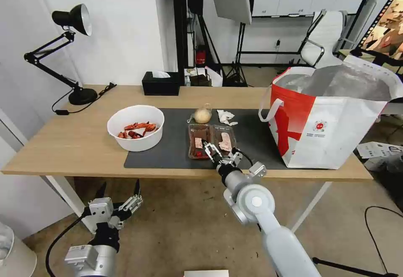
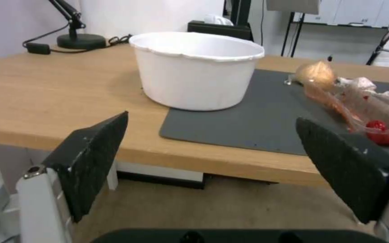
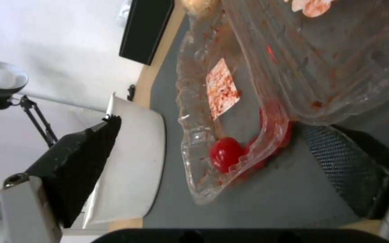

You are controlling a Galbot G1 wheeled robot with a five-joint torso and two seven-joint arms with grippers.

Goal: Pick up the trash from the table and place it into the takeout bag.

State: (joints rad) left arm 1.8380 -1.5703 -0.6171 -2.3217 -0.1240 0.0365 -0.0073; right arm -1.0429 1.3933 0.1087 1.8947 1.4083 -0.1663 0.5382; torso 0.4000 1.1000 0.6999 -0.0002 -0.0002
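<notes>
Desk lamp point(image 1: 71, 21) at the far left corner of the counter point(image 1: 75, 142), black tissue box point(image 1: 160, 84) along the back edge, and the red-and-white takeout bag point(image 1: 327, 121) standing open-mouthed on the right end. On the dark mat point(image 1: 168, 153) sit the white bowl of crayfish shells point(image 1: 135, 126), the small knotted bag point(image 1: 202, 115) and the crumpled tissue point(image 1: 226, 117), both just behind the clamshell tray point(image 1: 212, 140). Nothing lies between the tray and the bag.

The tray lies open, two halves side by side, long axis running across the counter; a red scrap point(image 3: 225, 153) sits in its near left corner.

Right gripper point(image 1: 221, 153) is at the tray's near edge, fingers point(image 3: 84, 162) spread wide, one either side of that corner, clamping nothing. Left gripper point(image 1: 119, 191) hovers just above the level of the counter, out in front of the counter's front edge, fingers point(image 2: 91, 158) parted and empty.
</notes>
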